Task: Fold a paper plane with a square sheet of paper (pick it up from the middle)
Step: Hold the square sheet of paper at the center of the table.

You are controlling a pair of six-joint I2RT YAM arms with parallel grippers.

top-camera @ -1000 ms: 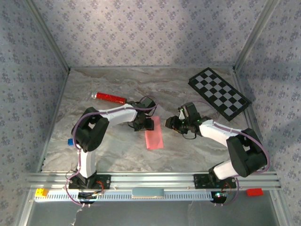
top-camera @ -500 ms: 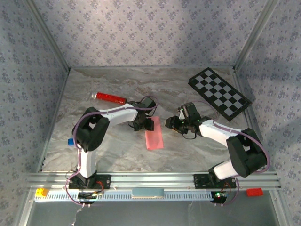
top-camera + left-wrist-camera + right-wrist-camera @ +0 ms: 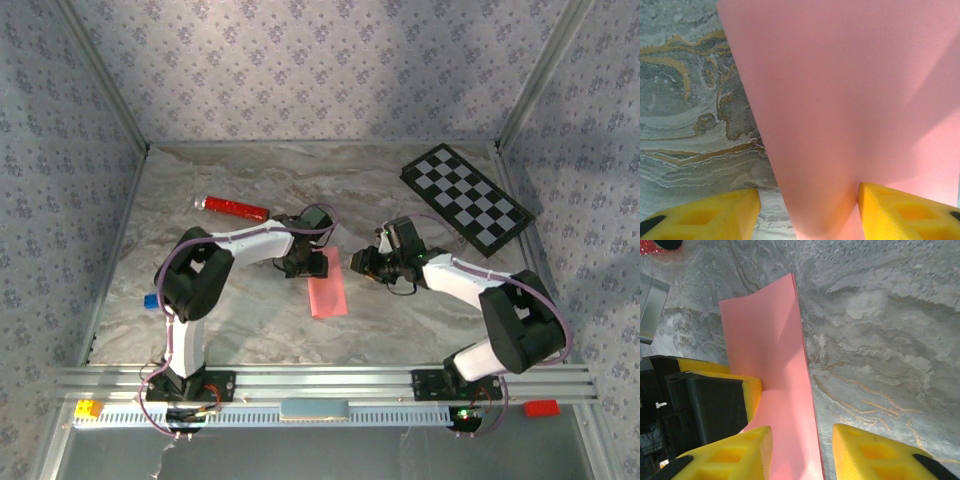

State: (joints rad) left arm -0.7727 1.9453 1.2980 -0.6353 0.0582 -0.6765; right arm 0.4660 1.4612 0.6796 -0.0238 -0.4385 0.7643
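The square sheet of paper (image 3: 328, 284) is folded into a narrow pink strip that lies on the marble table between the two arms. My left gripper (image 3: 306, 263) is at the strip's left edge, near the middle. In the left wrist view its jaws (image 3: 810, 216) are open astride a raised pink fold (image 3: 840, 110); the right finger touches the paper and the left one stands clear over the table. My right gripper (image 3: 362, 262) is just right of the strip. Its jaws (image 3: 802, 455) are open beside the paper's right edge (image 3: 790, 405), both fingers above the table.
A red cylinder (image 3: 232, 208) lies at the back left. A black-and-white checkerboard (image 3: 466, 198) sits at the back right. A small blue piece (image 3: 150, 301) rests by the left wall. Yellow (image 3: 88, 408) and red (image 3: 541, 407) blocks sit on the front rail.
The right gripper has edged slightly left towards the paper. The paper and the left arm have stayed where they were.
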